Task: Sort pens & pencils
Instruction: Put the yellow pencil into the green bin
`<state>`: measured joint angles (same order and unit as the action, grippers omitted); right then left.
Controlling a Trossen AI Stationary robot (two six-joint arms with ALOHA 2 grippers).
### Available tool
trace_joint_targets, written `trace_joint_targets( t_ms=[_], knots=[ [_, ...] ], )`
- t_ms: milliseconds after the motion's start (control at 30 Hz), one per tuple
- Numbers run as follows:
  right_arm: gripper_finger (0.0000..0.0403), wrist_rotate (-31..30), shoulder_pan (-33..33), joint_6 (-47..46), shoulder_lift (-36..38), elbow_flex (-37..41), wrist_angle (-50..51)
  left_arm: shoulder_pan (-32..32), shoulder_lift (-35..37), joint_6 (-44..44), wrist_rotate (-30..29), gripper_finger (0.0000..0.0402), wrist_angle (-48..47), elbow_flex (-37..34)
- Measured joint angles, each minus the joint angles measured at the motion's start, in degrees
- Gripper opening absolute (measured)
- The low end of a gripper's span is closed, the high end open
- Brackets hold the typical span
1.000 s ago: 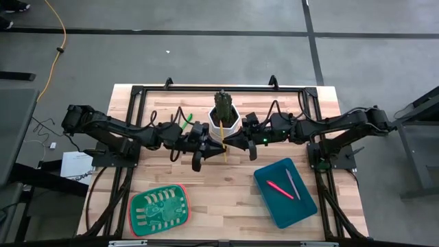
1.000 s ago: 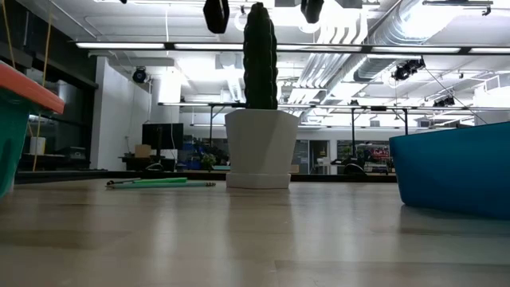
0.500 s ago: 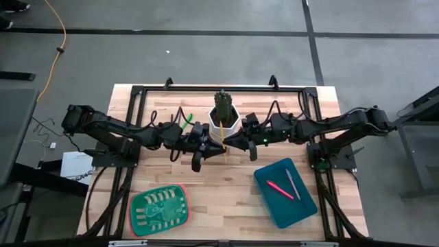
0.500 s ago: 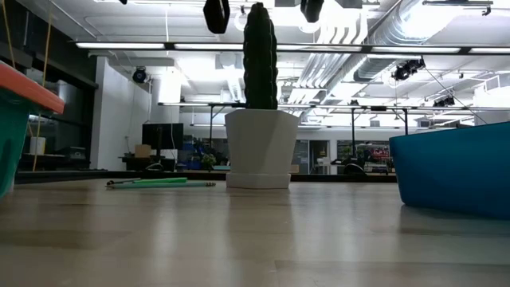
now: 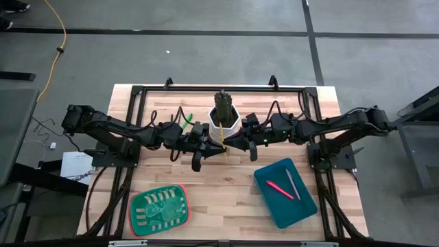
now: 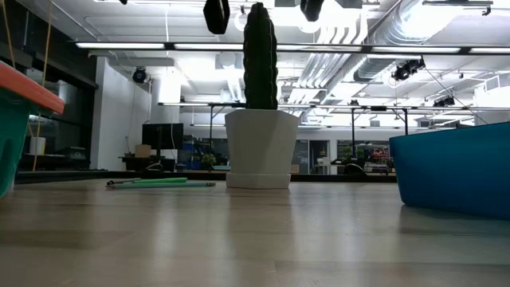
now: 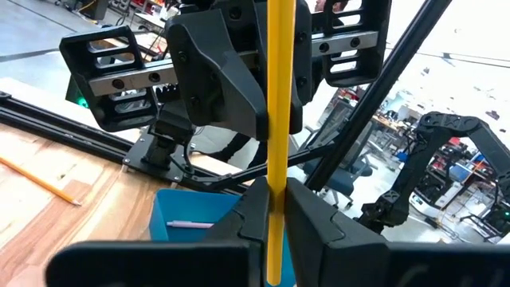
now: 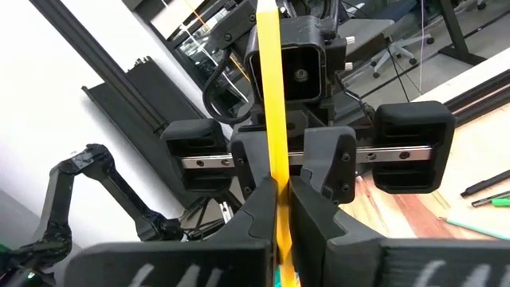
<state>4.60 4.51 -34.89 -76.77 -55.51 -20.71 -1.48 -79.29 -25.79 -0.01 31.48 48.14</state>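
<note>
High view: left end effector (image 5: 211, 142) and right end effector (image 5: 230, 141) both clamped on one pencil (image 5: 223, 152) above counter (image 5: 226, 185), unchanged from a second ago, handover apparently paused.

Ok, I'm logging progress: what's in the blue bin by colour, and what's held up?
Pink pen, in the bin: 1
Grey pen, in the bin: 1
Yellow pencil, held up: 1
Total: 3
</note>
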Motion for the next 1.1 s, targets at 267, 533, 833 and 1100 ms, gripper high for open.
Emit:
trace_joint_targets(
  t_ms=[267,533,833,1100],
  knots=[
    [0.0006,-0.02,0.0,0.0,0.0,0.0,-0.03,0.0,0.02,-0.01,0.0,0.0017,0.03,0.0],
    [0.0006,-0.01,0.0,0.24,0.0,0.0,-0.13,0.0,0.07,-0.04,0.0,0.0007,0.04,0.02],
    [0.0011,-0.05,0.0,0.43,0.0,0.0,-0.15,0.0,0.09,-0.06,-0.29,0.0006,0.04,0.02],
    [0.0081,-1.26,-0.01,0.39,0.0,0.0,-0.09,0.0,0.09,0.03,-0.66,0.0006,0.22,0.04]
  ],
)
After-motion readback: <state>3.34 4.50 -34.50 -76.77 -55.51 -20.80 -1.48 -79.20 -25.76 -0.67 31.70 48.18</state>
